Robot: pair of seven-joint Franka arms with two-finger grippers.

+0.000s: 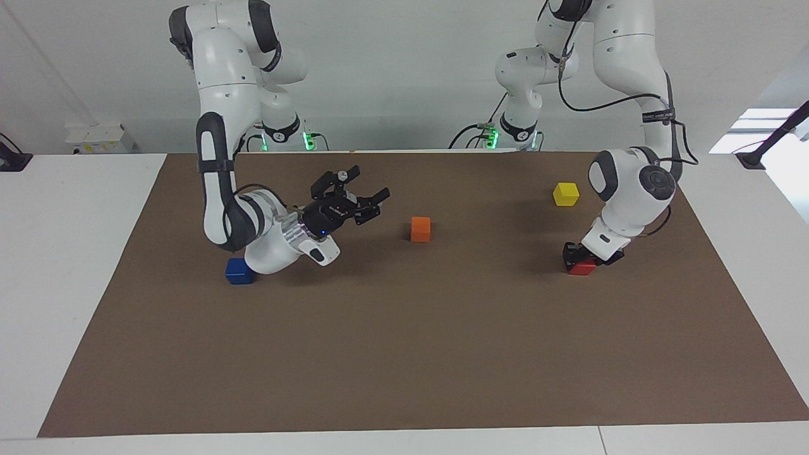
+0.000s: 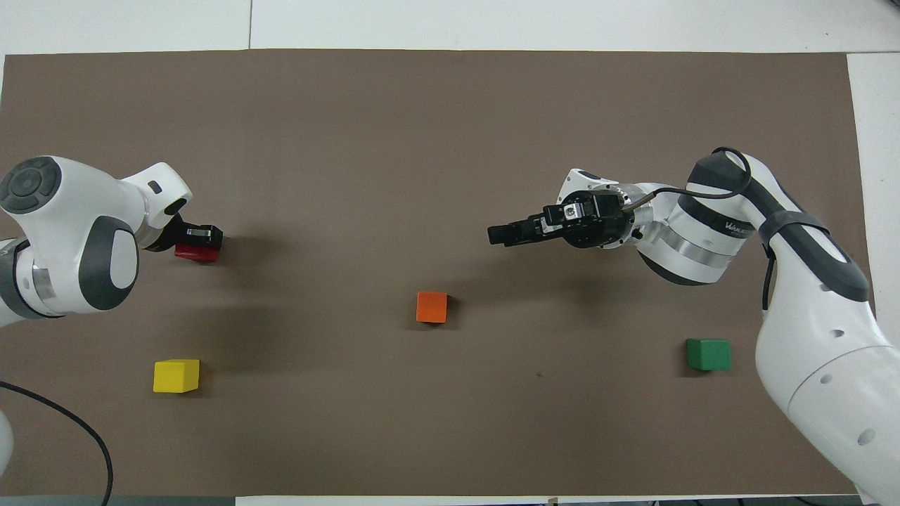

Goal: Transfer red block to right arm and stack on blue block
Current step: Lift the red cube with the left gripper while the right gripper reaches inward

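Observation:
The red block [image 1: 582, 268] lies on the brown mat [image 1: 404, 354] toward the left arm's end of the table. My left gripper [image 1: 591, 256] is down at it and covers its top. In the overhead view the red block [image 2: 192, 253] shows just under the left gripper [image 2: 202, 239]. The blue block [image 1: 238, 271] sits on the mat toward the right arm's end, partly covered by the right arm's wrist and hidden in the overhead view. My right gripper [image 1: 371, 182] is open and empty. It is held tilted upward in the air, pointing toward the table's middle, and also shows in the overhead view [image 2: 494, 235].
An orange block [image 1: 420, 229] sits at the mat's middle. A yellow block [image 1: 565, 194] lies nearer to the robots than the red block. A green block [image 2: 708, 353] lies near the right arm's base and is hidden in the facing view.

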